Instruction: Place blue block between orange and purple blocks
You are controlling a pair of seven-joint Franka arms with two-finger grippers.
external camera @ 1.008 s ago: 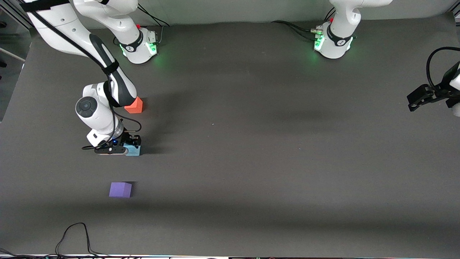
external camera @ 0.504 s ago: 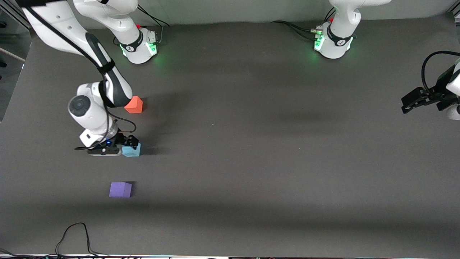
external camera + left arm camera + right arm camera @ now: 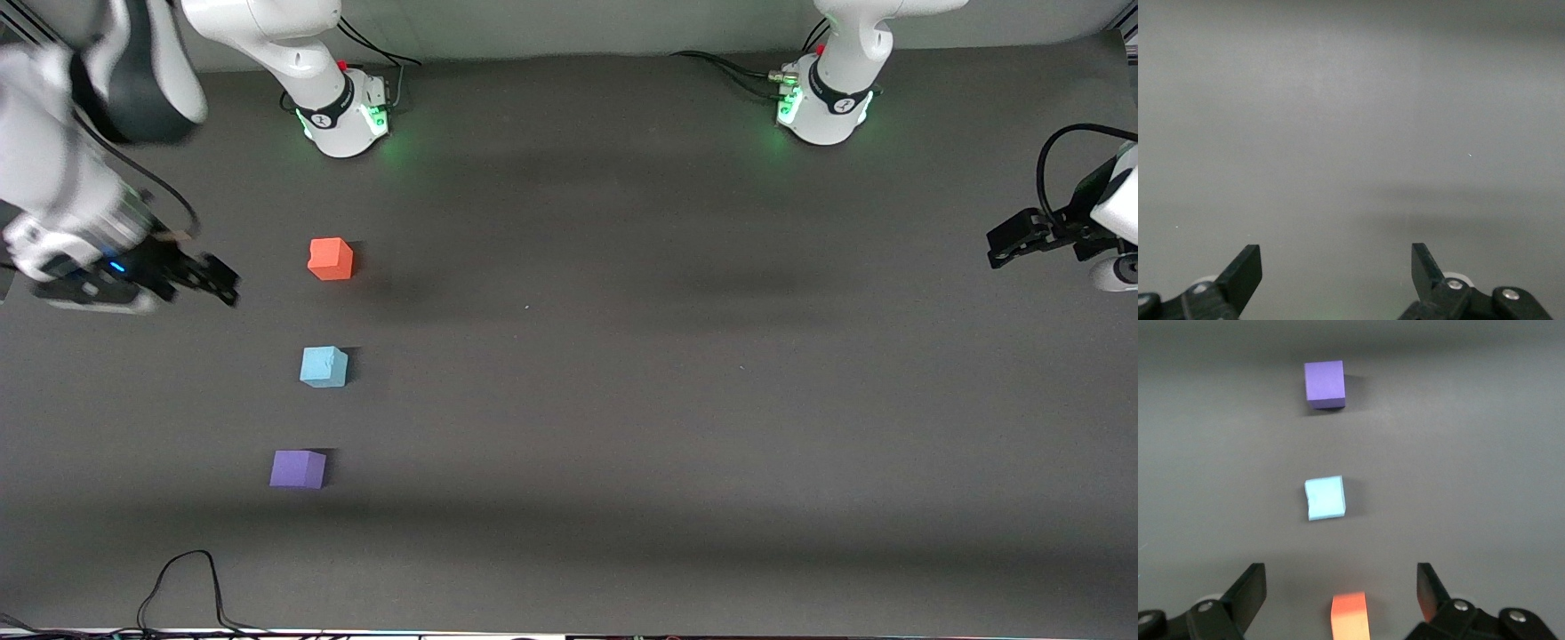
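Three cubes lie in a row on the dark table, each apart from the others. The orange block is farthest from the front camera. The blue block sits on the table between it and the purple block, which is nearest. My right gripper hangs open and empty, raised over bare table toward the right arm's end from the orange block. My left gripper waits open and empty over the left arm's end of the table.
The two arm bases stand along the table's edge farthest from the front camera. A black cable loops on the table's nearest edge, nearer than the purple block.
My right gripper opened and let go of the blue block, then rose and swung away toward the right arm's end. The blue block stays where it was set. The left gripper drifted slightly.
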